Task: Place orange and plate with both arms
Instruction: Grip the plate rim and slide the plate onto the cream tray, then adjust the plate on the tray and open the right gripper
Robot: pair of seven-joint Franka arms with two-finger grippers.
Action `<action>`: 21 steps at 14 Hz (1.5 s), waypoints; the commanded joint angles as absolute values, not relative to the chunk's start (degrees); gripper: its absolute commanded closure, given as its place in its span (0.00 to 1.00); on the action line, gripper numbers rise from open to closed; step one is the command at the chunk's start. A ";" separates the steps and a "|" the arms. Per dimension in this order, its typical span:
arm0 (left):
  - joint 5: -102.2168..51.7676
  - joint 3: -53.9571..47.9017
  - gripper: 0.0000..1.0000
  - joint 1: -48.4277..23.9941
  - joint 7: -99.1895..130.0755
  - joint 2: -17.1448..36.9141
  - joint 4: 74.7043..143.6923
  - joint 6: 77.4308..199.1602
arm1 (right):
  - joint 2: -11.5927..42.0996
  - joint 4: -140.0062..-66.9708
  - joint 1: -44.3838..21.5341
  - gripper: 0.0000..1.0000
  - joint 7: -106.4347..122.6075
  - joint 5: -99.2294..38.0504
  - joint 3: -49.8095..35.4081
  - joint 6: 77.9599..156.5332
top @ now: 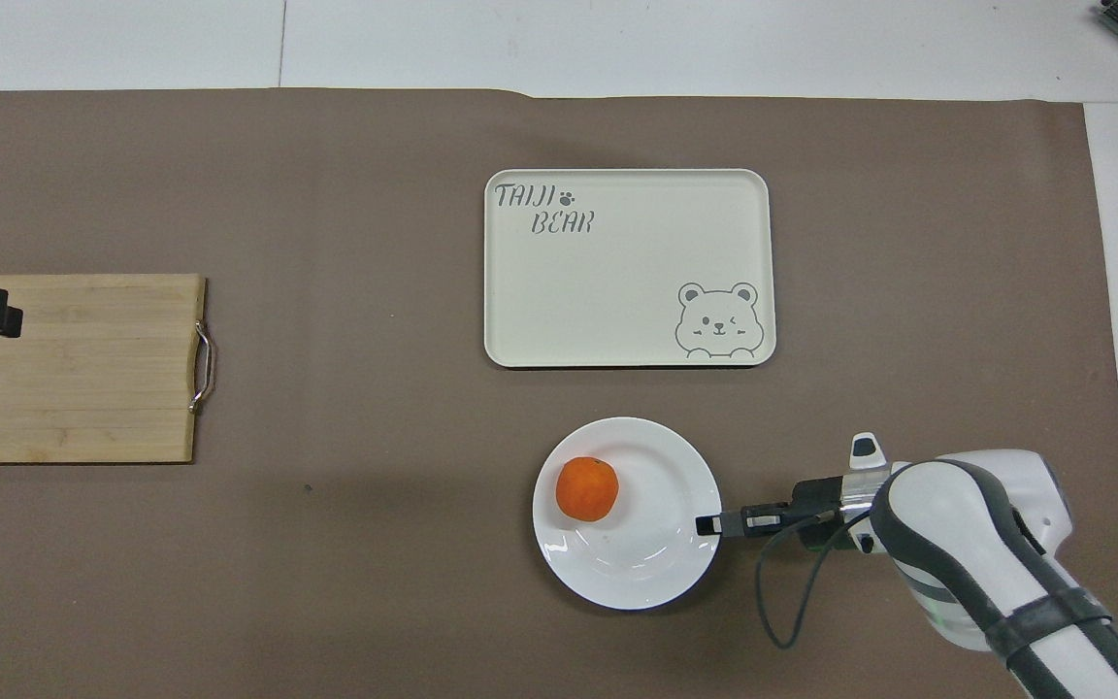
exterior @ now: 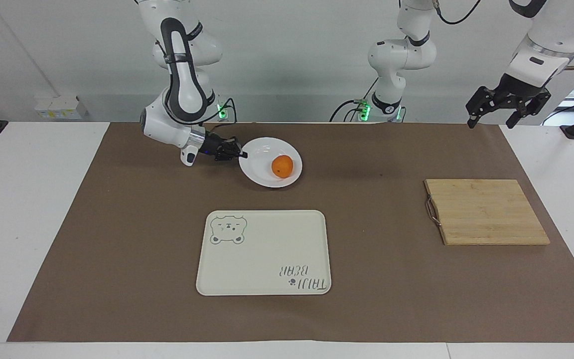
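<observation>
Bear tray [exterior: 267,249], wooden board [exterior: 486,212].
</observation>
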State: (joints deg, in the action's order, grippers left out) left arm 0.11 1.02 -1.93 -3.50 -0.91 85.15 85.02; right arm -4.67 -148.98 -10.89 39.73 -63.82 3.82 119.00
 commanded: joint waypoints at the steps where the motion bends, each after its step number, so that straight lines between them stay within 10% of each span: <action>1: 0.44 0.62 0.00 -1.32 -3.16 -2.29 86.66 85.08 | -3.17 -145.82 -10.81 1.00 38.33 -69.42 3.60 116.55; 21: 0.44 0.62 0.00 -1.32 -3.16 -2.29 86.66 85.08 | 26.70 -98.81 -6.94 1.00 18.81 -66.45 3.78 116.01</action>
